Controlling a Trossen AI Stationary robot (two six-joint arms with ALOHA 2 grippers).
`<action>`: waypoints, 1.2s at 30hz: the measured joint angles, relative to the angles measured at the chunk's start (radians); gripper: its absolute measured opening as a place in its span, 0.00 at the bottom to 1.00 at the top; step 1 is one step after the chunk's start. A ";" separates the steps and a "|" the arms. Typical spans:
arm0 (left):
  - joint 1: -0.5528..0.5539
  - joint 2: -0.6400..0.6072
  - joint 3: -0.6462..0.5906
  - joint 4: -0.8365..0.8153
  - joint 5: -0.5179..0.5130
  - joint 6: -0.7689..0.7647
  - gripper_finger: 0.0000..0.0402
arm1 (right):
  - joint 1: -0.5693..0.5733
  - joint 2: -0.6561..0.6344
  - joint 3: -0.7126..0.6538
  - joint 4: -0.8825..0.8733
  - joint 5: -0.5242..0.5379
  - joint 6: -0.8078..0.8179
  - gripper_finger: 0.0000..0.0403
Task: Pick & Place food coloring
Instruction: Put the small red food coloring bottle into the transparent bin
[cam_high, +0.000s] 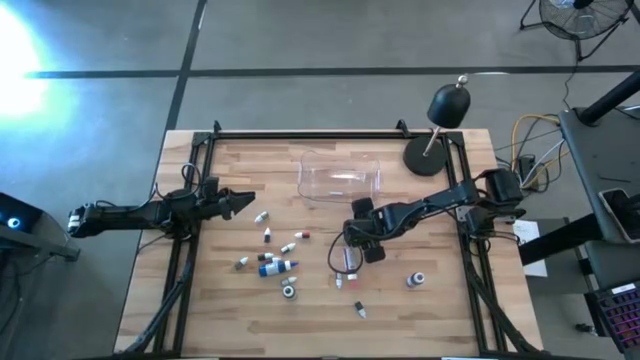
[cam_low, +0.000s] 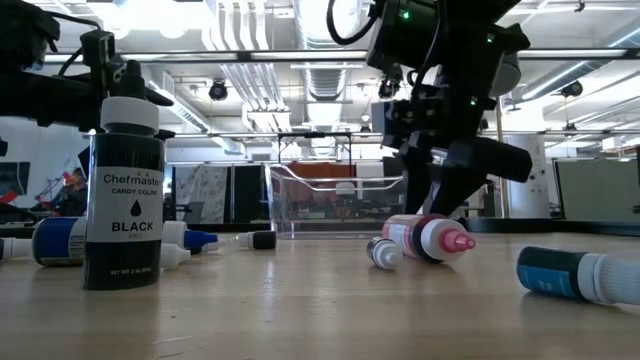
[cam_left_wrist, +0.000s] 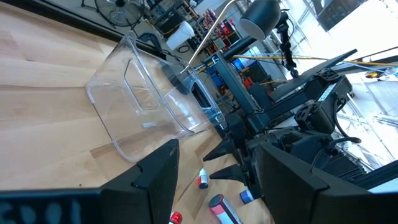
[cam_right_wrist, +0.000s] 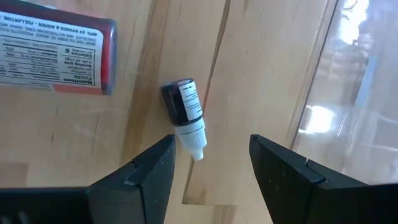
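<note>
Right gripper (cam_high: 352, 250) low over scattered food coloring bottles (cam_high: 272, 262), mid-table.
Jaws spread wide, holding nothing; a small dark dropper bottle (cam_right_wrist: 184, 116) lies flat just ahead of them. Left gripper (cam_high: 240, 203) waits open at the table's left.

Overhead looks straight down; low camera level; both show the clear tub (cam_high: 340, 180).
</note>
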 joint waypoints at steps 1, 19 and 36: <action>0.000 0.000 0.000 0.000 0.000 0.000 0.46 | 0.000 0.001 0.000 0.000 0.000 -0.007 0.49; 0.000 0.000 0.000 0.000 0.000 0.000 0.46 | 0.009 0.019 -0.006 0.039 -0.026 0.077 0.49; 0.000 0.000 0.000 0.000 0.000 0.000 0.46 | -0.006 0.019 -0.041 0.047 -0.098 0.159 0.49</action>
